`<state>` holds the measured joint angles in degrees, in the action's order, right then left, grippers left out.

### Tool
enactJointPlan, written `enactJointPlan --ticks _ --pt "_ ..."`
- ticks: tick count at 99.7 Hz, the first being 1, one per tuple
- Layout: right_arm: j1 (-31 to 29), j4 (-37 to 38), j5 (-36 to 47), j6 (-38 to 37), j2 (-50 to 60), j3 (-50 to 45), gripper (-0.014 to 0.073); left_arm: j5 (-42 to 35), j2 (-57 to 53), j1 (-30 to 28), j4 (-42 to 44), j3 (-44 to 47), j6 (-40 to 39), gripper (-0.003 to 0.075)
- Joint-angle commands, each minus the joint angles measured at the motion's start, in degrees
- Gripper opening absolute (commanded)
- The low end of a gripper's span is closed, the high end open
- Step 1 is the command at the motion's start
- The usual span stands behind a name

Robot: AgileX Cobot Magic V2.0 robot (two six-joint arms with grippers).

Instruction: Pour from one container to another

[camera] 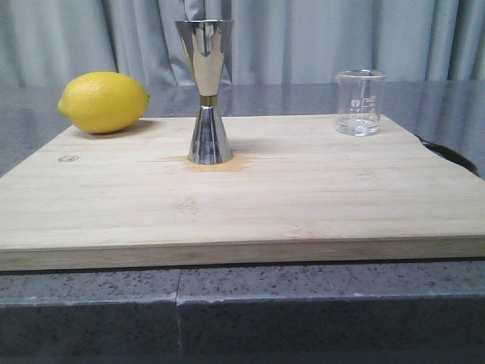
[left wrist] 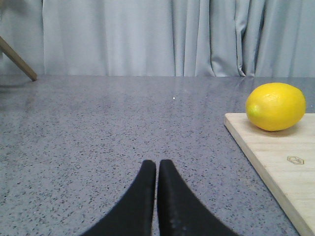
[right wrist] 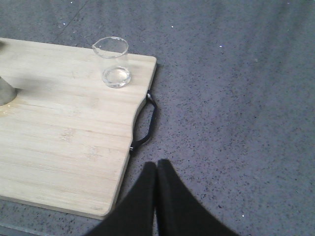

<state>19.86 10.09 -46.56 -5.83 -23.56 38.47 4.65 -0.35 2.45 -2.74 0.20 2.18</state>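
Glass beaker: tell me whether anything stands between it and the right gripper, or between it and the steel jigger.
Nothing visible blocks either path. The right gripper sits shut over the counter; only some counter, the board's low black handle and bare cutting board lie between it and the beaker. From beaker to jigger the board is bare; the lemon lies beyond the jigger.

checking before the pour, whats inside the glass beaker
The beaker stands upright on the cutting board and looks nearly empty, with at most a thin clear layer at its bottom. Whether that is liquid or just the thick glass base cannot be told.
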Motion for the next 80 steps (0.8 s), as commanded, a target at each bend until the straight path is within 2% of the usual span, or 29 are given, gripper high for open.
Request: enactJointPlan --ticks 1,80 --pt "0.1 0.9 3.7 0.3 -0.2 1.4 -0.0071 -4.6 -1.4 -0.1 -1.0 0.3 0.7 -0.0019" --pt "-0.2 1.5 4.9 0.3 1.2 0.2 -0.0071 -4.6 -1.4 -0.1 -1.0 0.3 0.7 -0.0019"
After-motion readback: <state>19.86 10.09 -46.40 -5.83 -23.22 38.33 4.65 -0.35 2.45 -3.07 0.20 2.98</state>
